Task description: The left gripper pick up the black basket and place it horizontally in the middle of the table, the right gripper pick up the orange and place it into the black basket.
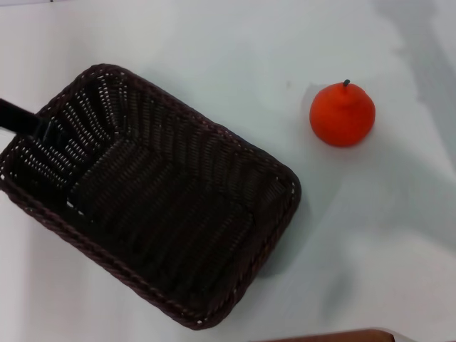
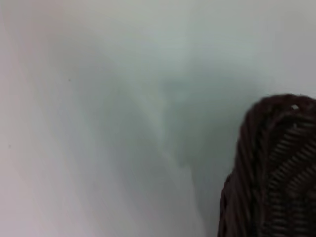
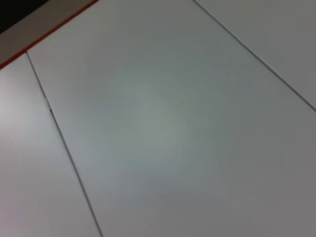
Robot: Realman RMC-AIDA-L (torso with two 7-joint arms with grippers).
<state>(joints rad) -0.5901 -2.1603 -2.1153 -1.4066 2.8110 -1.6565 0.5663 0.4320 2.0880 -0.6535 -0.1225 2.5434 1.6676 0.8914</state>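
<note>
The black basket (image 1: 157, 206) lies diagonally across the left and middle of the white table (image 1: 235, 50), open side up and empty. It looks raised a little, with its shadow offset to the right. My left gripper (image 1: 28, 122) shows only as a slim black finger at the basket's far-left rim, gripping it. A corner of the basket shows in the left wrist view (image 2: 276, 168). The orange (image 1: 342, 115) stands upright on the table, to the right of the basket and apart from it. The right gripper is out of view.
Part of a brown, round-ended object (image 1: 335, 335) shows at the near side. The right wrist view shows only white panels with thin seams (image 3: 64, 148) and a red-orange edge (image 3: 54, 30).
</note>
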